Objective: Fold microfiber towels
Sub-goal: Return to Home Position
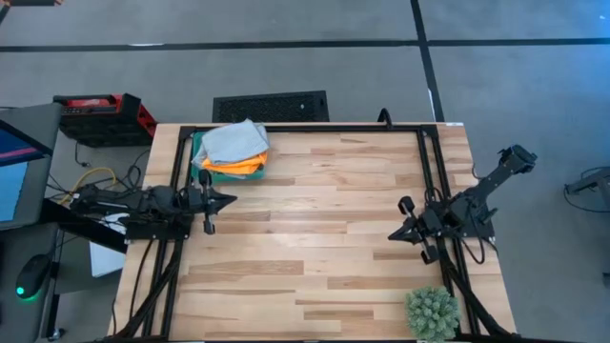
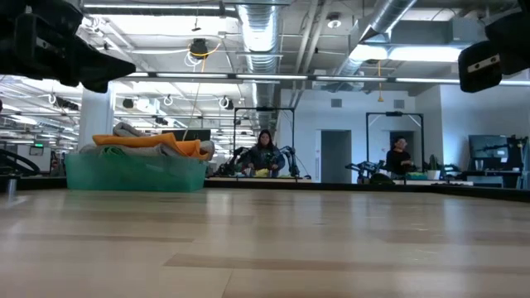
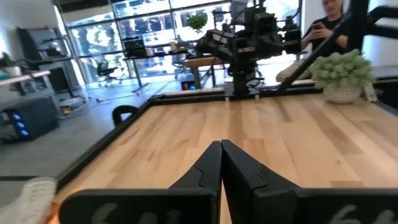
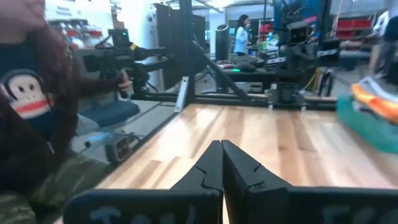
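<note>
Clenched and empty, the left gripper (image 1: 227,201) sits at the bench's (image 1: 324,219) left edge, far nearer than the likewise clenched right gripper (image 1: 395,234) to the folded towels (image 1: 235,145) piled in the green tray (image 1: 197,151) at that side's far corner.

Table (image 1: 324,219) is built of pale wood planks, smooth w/ satin sheen. Towels (image 1: 236,145) are seen as soft matt cloth; tray (image 2: 137,175) as translucent plastic.

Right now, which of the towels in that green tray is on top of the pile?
The pale grey towel is topmost; the orange towel only peeks out from under it, both in the green tray.
</note>
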Robot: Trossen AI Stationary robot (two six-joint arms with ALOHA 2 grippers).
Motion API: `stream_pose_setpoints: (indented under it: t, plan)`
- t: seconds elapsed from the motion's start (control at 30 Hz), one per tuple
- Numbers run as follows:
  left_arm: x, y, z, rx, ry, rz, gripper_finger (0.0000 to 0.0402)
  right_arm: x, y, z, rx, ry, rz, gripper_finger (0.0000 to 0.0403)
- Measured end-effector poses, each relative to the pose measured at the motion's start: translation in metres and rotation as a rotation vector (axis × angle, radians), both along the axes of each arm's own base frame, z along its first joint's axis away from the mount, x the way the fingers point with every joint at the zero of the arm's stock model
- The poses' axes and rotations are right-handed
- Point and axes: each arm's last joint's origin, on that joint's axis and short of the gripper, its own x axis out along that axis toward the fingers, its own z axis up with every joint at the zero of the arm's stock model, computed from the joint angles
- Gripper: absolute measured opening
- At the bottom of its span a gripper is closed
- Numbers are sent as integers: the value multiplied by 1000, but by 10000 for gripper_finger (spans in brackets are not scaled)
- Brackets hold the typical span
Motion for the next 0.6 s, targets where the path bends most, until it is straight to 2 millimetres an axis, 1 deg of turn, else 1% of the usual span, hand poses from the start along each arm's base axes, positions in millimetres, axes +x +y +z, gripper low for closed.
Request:
stream_pose_setpoints:
  t: [0.23, 0.6]
  plan:
    - [0, 0, 0, -120, -18, -7, 0, 0, 0, 0, -17, -1, -11, 17]
    - [0, 0, 0, -120, -17, -7, 0, 0, -1, -1, -9, 4, -40, 33]
